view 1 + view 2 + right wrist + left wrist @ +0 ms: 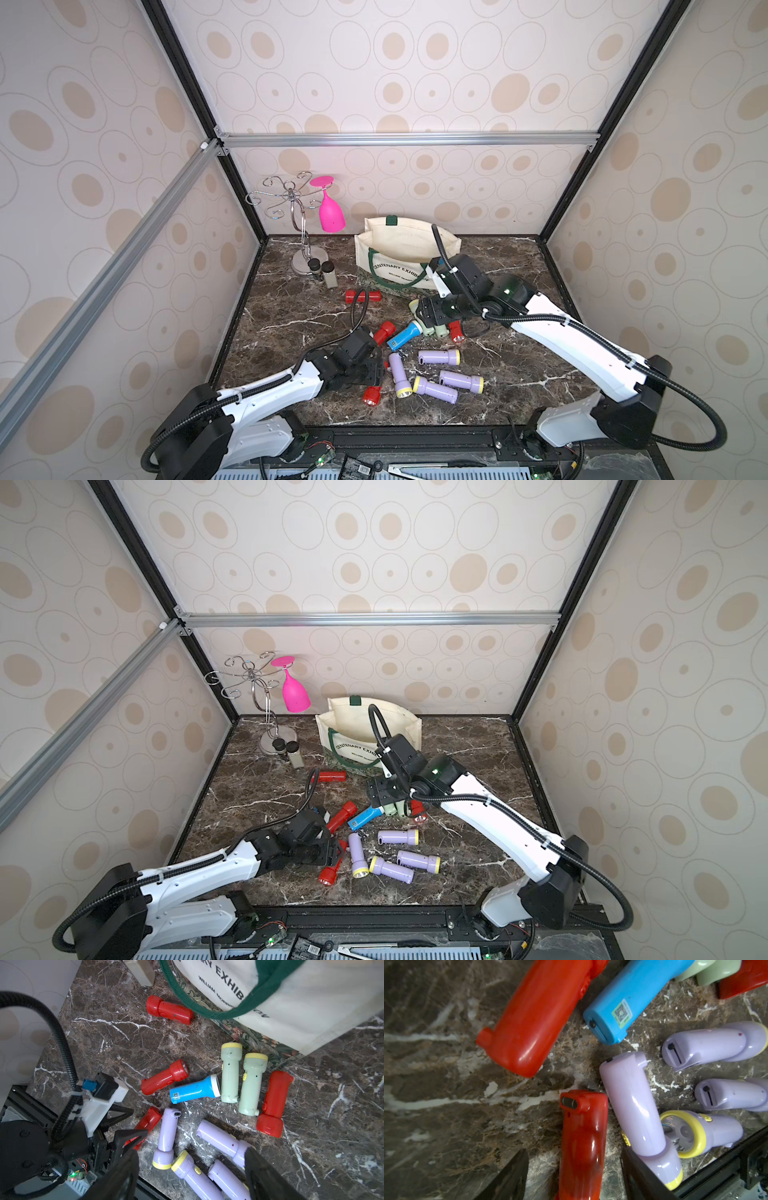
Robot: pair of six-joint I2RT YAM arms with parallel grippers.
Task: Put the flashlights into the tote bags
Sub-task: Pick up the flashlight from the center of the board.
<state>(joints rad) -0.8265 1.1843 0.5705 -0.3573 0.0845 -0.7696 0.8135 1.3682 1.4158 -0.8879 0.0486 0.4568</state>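
Flashlights [438, 356] lie scattered on a dark marble tabletop [291, 320] in both top views: red, lilac, pale green and one blue. All are outside the cream tote bag [399, 245], which stands open just beyond the right hand [420, 316]. That hand hangs over two pale green flashlights [440, 331]. The left hand [374, 372] sits low over a red flashlight [371, 395], whose head pokes out on the hand's near side. Four lilac flashlights [461, 381] lie just to its right. Well beyond the left hand stand two dark-capped jars [326, 272] and a chrome rack [297, 224] holding a pink glass [330, 212].

From the left wrist, the left hand's dark fingers [508, 1178] stand apart on either side of the red flashlight [583, 1136]. Bare marble shows between each finger and the plastic, so the hand is open and gripping nothing. A blue flashlight [633, 997] lies ahead of the fingertips.

From the right wrist, the right hand's fingers [266, 1178] are spread wide and hold nothing. Ahead of them the blue flashlight [193, 1089] touches the pale green pair, and the bag stands past these, its green handle [228, 1014] hanging down the front.
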